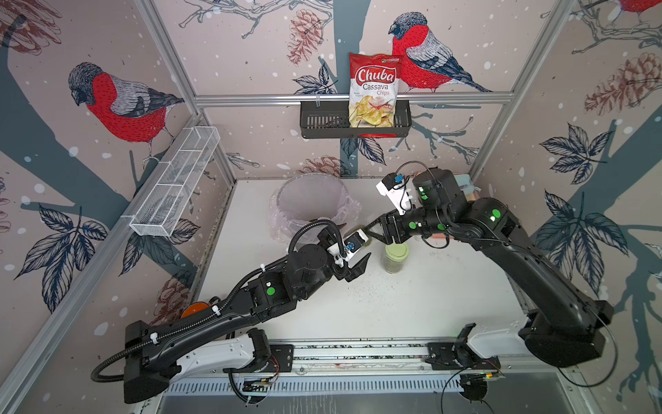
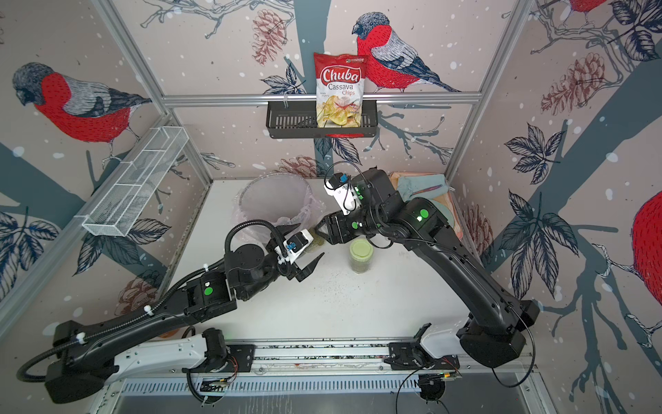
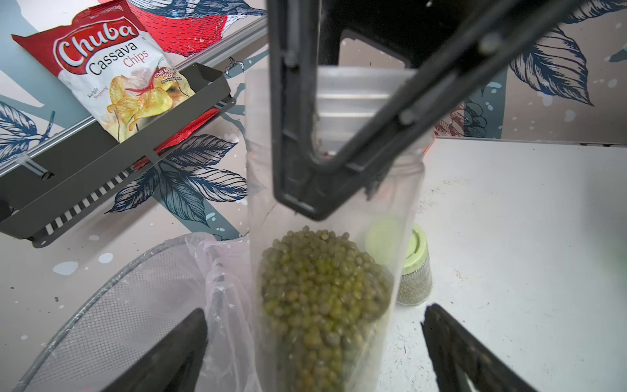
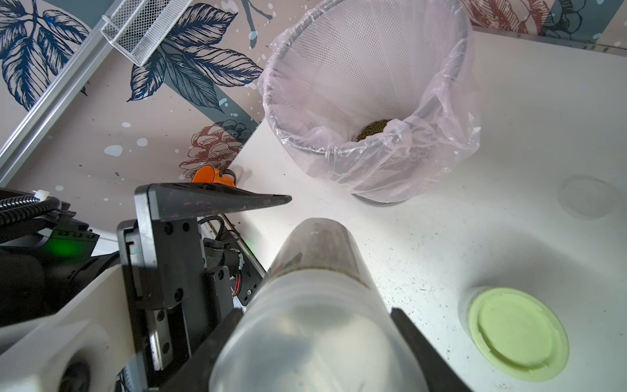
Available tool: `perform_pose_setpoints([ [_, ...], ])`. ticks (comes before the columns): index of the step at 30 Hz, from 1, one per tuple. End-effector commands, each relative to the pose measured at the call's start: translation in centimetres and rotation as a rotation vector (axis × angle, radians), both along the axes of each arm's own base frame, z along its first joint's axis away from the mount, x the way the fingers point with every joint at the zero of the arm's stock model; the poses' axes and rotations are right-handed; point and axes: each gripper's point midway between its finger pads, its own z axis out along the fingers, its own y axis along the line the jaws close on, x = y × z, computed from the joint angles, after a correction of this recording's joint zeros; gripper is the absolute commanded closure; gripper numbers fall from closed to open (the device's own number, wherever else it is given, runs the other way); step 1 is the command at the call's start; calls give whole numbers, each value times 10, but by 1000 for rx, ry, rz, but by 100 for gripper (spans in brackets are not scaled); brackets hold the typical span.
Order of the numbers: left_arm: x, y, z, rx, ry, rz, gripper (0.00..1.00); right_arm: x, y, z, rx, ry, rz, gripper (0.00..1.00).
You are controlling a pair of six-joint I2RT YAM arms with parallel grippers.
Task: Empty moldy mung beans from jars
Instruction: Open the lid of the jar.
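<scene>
My right gripper is shut on a tall narrow clear tube jar, held tilted above the table. Olive-green mung beans fill the tube's end nearest my left gripper. That gripper is open, with a jaw on each side of the bean-filled end and touching neither side. In both top views the tube spans between the right gripper and the left gripper. A wider jar with a pale green lid stands upright just right of them, with beans inside.
A mesh bin lined with pinkish plastic stands behind the grippers, with a small heap of beans at its bottom. Black specks dot the table. A tray with a cloth sits at the back right. A chips bag stands in the wall basket.
</scene>
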Motion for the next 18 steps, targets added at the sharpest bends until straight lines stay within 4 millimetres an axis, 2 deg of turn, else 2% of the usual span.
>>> perform_pose_setpoints([
  [1,3,-4,13,-59,-20,1,3,-1,8,11,43,-7,18,56],
  [10,12,-6,7,-37,-6,8,5,-9,14,13,49,4,39,56],
  [18,15,-7,-1,2,-5,6,15,-10,18,8,34,8,42,56],
])
